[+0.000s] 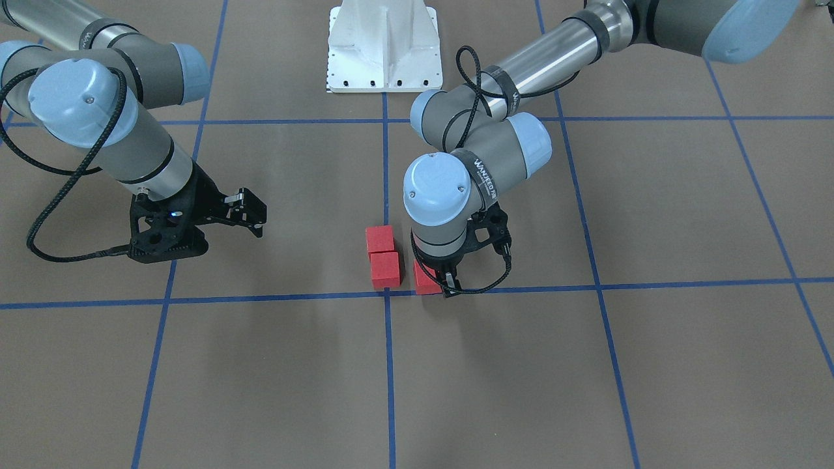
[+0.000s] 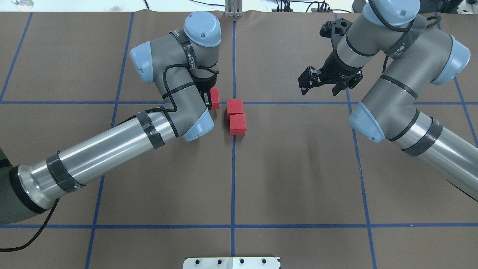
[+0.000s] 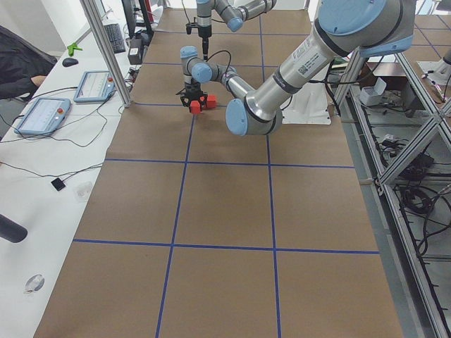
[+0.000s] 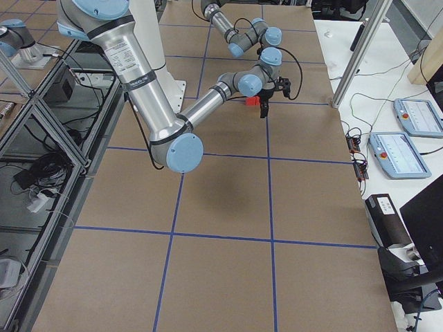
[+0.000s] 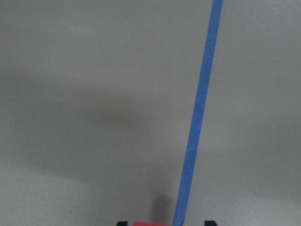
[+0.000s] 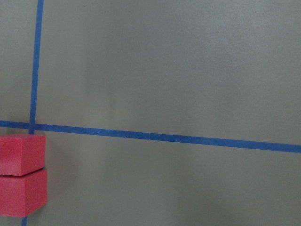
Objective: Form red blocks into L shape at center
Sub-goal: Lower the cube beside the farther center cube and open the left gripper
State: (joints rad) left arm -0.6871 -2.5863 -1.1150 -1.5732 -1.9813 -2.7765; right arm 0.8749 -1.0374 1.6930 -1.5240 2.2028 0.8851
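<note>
Brown taped table bears three red blocks.

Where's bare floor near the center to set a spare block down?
Free: the floor between the two joined blocks and the right gripper, and the squares nearer the base. Crowded: the left gripper, holding the third block, sits just left of the center.

Three red blocks beside center
</note>
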